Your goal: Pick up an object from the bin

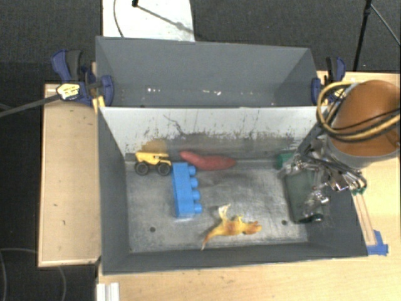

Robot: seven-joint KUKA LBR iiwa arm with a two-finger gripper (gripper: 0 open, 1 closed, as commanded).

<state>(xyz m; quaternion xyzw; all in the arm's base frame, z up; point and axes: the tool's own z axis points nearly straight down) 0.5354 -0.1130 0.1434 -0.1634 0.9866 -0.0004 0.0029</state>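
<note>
The gripper (310,212) is held low at the bin's (116,187) right (open or closed cannot be told). The blue block (186,192), likely light and stiff, is best taken across its width.

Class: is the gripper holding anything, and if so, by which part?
No held thing can be seen. The gripper hangs near the right wall of the bin, apart from the blue block and the yellow-orange toy.

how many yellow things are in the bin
2: a yellow toy truck at the back left, and a yellow-orange crumpled thing near the front middle. More could be hidden under the arm at the right.
</note>
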